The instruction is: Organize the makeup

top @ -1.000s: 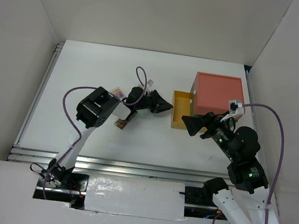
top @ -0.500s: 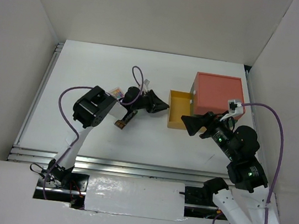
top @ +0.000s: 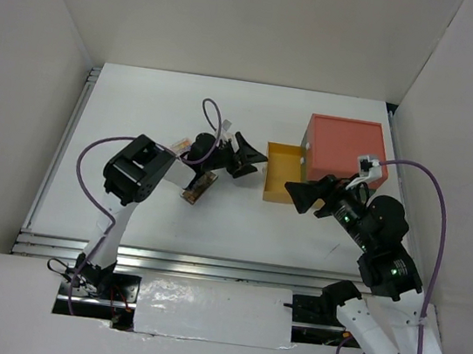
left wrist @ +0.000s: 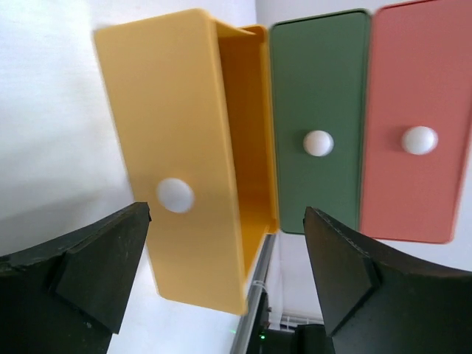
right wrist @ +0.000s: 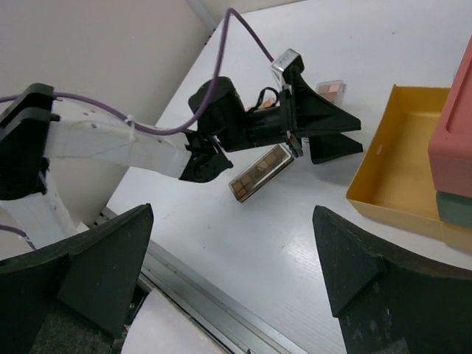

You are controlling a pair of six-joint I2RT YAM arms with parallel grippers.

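1. The white worktop (top: 140, 111) is carrying everything, with most of it lying bare.
2. The drawer box (top: 345, 144) is sitting at the right rear. Its green drawer (left wrist: 318, 118) and red drawer (left wrist: 413, 125) are sitting shut.
3. The yellow drawer (top: 278, 172) is standing pulled out and looking empty.
4. The left claw (top: 255, 160) is gaping wide and gripping nothing, facing the yellow drawer's front just beside it.
5. The right claw (top: 297, 198) is likewise spreading wide and carrying nothing, hovering near the drawer's near corner.
6. An eyeshadow palette (right wrist: 259, 171) is lying on the worktop under the left arm. A smaller palette (right wrist: 330, 88) is resting behind that arm.
7. The drawer seems ready, so loading is probably starting. The next move is likely calling for the left claw to be drawing back open, and the right claw to be dropping over a makeup item and closing on it.
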